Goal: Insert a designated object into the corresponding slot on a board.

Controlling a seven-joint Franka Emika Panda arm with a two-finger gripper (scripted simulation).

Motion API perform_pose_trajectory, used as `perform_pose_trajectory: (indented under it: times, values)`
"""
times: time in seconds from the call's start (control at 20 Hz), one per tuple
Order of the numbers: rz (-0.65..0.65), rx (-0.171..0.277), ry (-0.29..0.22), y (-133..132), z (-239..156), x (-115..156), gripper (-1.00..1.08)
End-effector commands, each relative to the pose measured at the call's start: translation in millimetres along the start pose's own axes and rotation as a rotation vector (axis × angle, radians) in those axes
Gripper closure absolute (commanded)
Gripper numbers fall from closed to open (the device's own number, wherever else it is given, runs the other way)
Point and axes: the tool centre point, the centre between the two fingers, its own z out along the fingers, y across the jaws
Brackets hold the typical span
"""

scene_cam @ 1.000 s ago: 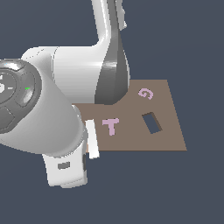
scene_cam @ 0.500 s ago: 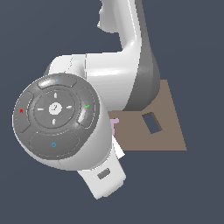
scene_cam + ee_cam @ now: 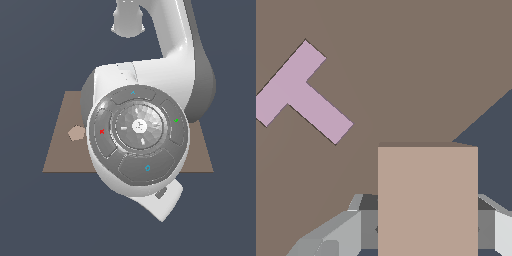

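Nearest the wrist camera, the tan-peach rectangular block (image 3: 427, 200) filled the lower middle of the wrist view, its far edge showing as a thin darker band. Grey and white parts of the gripper (image 3: 427, 227) showed on either side of it and behind it, so the jaws appeared closed onto the block, though the contact faces themselves were hidden by the block and cut off at the frame edge. Beyond the block lay the brown board (image 3: 406, 60), flat and filling most of that view, with one edge running diagonally against the dark ground. The pink T piece (image 3: 301, 92) lay flush in the board's surface, well apart from the block.

In the exterior view, the arm's large white and grey joint housing (image 3: 139, 135) stood closest to the camera and covered the middle of the board (image 3: 62, 150). The block, the jaws and the rectangular slot were all hidden behind it there. Only the board's two outer parts showed, and toward the exterior view's left the tan pentagon piece (image 3: 76, 133) sat in the board, partly cut off by the housing.
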Motion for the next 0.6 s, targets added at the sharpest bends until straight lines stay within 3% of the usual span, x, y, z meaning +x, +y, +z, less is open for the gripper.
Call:
perform_pose_trajectory:
  times: [0.0,0.55]
  values:
    - [-0.076,-0.001,-0.001,9,-1,10,1.08]
    - [-0.443,-0.001,-0.001,37,-2,68,1.08]
